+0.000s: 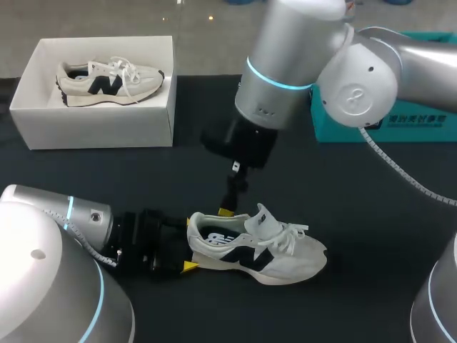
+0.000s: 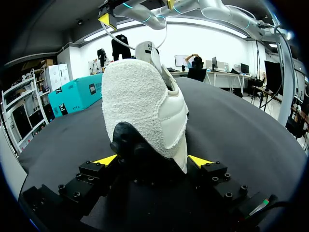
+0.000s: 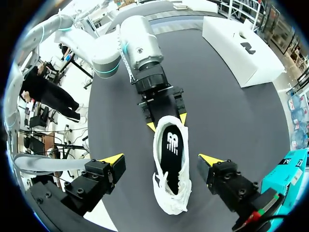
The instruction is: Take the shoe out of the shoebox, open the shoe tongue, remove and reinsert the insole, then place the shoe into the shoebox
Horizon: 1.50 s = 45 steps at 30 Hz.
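A white shoe (image 1: 265, 249) with a dark side logo lies on the black table, toe to the right, its tongue (image 1: 265, 218) raised. My left gripper (image 1: 191, 251) is shut on the shoe's heel (image 2: 145, 101), one yellow tip on each side of it. In the right wrist view the black insole (image 3: 171, 150) shows inside the shoe. My right gripper (image 3: 161, 159) hangs open above the shoe, its fingertips (image 3: 113, 158) wide apart and touching nothing. The white shoebox (image 1: 93, 128) stands at the back left with a second shoe (image 1: 107, 82) inside.
A teal box (image 1: 385, 121) stands at the back right, behind my right arm. Bare black table lies in front of the shoe and to its right.
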Available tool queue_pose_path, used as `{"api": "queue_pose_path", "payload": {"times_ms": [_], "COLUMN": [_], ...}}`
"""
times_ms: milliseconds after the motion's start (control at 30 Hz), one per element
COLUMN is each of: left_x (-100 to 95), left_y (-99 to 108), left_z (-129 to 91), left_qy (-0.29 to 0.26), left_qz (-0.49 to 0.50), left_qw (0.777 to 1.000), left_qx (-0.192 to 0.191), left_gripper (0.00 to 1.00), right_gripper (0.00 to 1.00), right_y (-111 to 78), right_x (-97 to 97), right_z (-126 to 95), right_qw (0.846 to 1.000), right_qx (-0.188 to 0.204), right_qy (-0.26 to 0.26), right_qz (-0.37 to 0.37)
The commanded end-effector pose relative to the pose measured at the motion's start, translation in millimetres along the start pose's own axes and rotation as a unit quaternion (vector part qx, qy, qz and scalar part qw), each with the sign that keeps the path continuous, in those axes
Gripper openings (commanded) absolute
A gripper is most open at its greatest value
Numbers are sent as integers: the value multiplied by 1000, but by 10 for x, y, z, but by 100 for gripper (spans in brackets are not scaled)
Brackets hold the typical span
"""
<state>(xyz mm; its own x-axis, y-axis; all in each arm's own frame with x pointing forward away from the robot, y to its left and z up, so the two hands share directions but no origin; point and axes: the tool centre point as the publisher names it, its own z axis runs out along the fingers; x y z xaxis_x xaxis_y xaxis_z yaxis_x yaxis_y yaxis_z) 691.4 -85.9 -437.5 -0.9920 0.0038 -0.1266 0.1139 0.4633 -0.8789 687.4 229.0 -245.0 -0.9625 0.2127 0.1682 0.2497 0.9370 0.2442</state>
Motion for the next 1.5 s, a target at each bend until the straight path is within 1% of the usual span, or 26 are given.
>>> {"api": "queue_pose_path", "payload": {"times_ms": [33,100,167,333,367,533,700,1000,1100,1267,1500], "left_x": [13,13,13,13,13,13,13,13,13,13,13], "left_y": [16,16,16,16,16,16,16,16,16,16,16], "left_z": [16,16,16,16,16,16,16,16,16,16,16], "left_qy": [0,0,0,0,0,0,0,0,0,0,0], "left_qz": [0,0,0,0,0,0,0,0,0,0,0], "left_qw": [1000,1000,1000,1000,1000,1000,1000,1000,1000,1000,1000], "left_qx": [-2,-2,-2,-2,-2,-2,-2,-2,-2,-2,-2], "left_gripper": [0,0,0,0,0,0,0,0,0,0,0], "right_gripper": [0,0,0,0,0,0,0,0,0,0,0], "right_y": [-21,-59,-68,-125,-119,-116,-141,-162,-193,-235,-343], "right_x": [-11,-33,-49,-88,-87,-136,-128,-89,-89,-114,-214], "right_z": [32,45,61,156,179,336,466,656,704,742,828], "right_qw": [1000,1000,1000,1000,1000,999,999,998,998,995,993], "right_qx": [9,3,20,23,30,54,45,55,66,101,110], "right_qy": [-4,-4,1,-2,-7,6,5,2,-2,-24,-39], "right_qz": [12,8,6,9,7,7,9,4,0,5,12]}}
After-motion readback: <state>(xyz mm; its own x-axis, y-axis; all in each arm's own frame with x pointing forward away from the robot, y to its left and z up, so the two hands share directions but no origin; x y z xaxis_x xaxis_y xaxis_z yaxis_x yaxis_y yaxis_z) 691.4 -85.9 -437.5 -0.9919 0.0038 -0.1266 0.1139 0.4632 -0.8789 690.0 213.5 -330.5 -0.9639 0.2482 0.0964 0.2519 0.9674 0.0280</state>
